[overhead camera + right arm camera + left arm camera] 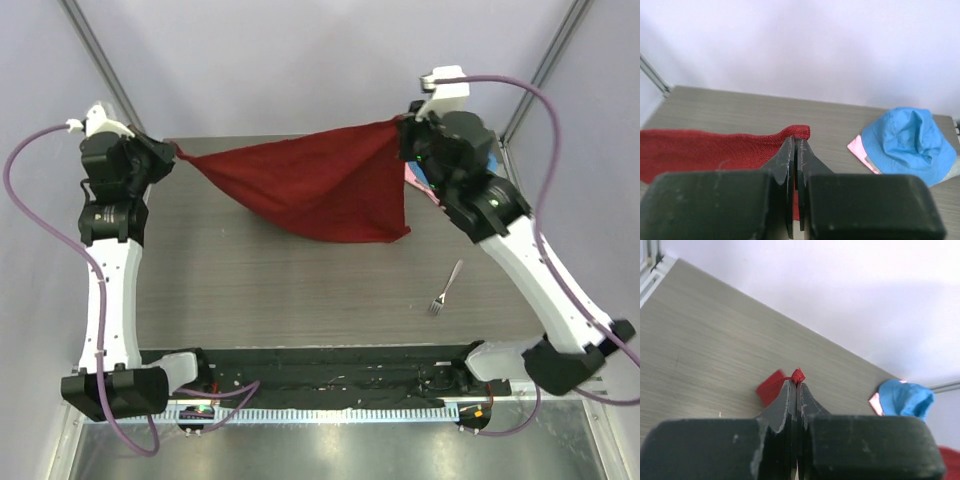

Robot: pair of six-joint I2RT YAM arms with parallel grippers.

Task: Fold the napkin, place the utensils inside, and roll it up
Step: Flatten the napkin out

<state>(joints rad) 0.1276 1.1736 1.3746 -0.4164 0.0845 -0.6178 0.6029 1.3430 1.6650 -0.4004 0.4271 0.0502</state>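
The dark red napkin (315,190) hangs stretched between my two grippers above the far half of the table, sagging to a lower edge near the middle. My left gripper (172,152) is shut on its left corner, a red tip (798,375) poking out past the fingers. My right gripper (405,128) is shut on the right corner, with the cloth (715,147) trailing left of the fingertips. A small silver fork (445,288) lies flat on the table at the front right, below the napkin and apart from it.
A bright blue cloth (910,142) with a pale pink cloth (860,150) under it lies at the far right of the grey table (250,290), partly behind my right arm. Pale walls enclose the back and sides.
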